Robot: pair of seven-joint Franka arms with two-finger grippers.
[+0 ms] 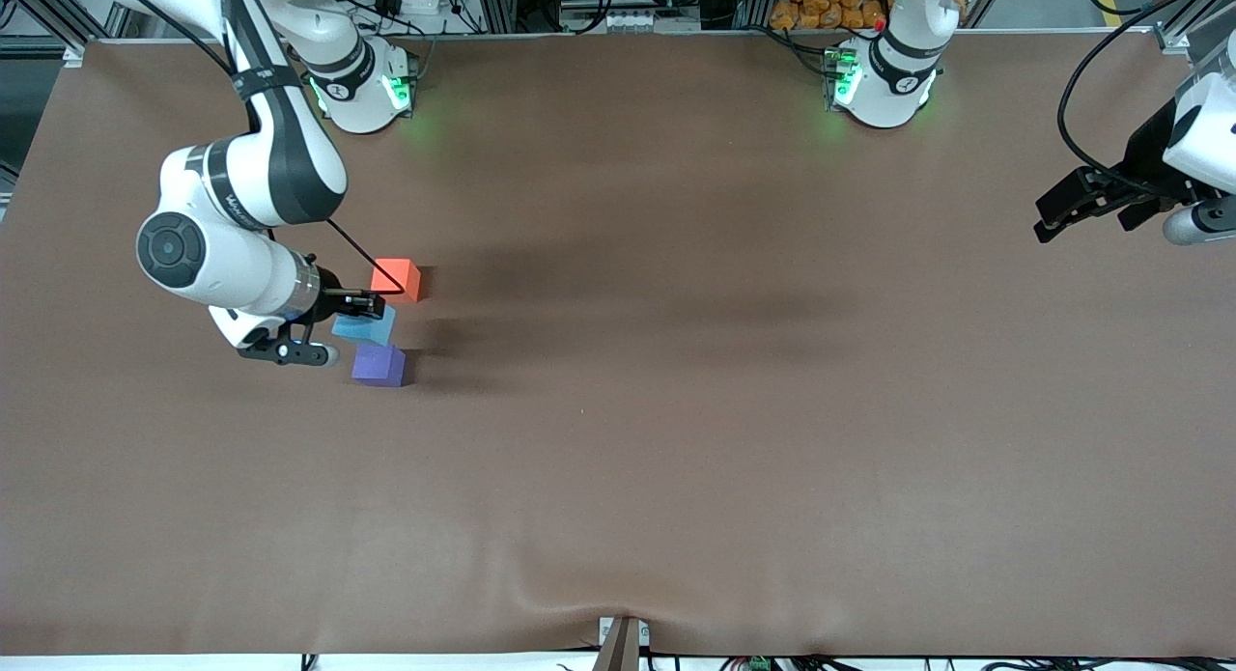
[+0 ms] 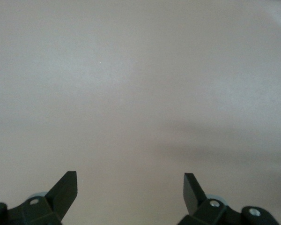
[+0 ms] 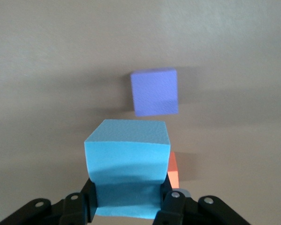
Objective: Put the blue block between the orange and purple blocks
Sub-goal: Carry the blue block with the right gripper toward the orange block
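Clearly right gripper (image 3: 131,206) is clamped on blue block (image 3: 127,164) over the gap between orange block (image 1: 397,279) and purple block (image 1: 379,365); foam-like, light, dents under squeeze, take it by flat sides; left gripper (image 2: 130,190) waits wide open, empty

Light sky-blue matte foam cube (image 3: 127,161): uniform colour, no pattern (lower face reads darker in shadow). Dark violet-purple matte cube (image 1: 379,365): plain, no markings. Bright orange-red matte cube (image 1: 397,278): plain, top face slightly lighter than the side. Brown matte table cover (image 1: 734,430): solid, with soft darker shadow bands. Arms are white with black joint sections; both bases glow green. Left gripper (image 2: 130,192) and right gripper (image 1: 359,306): black.
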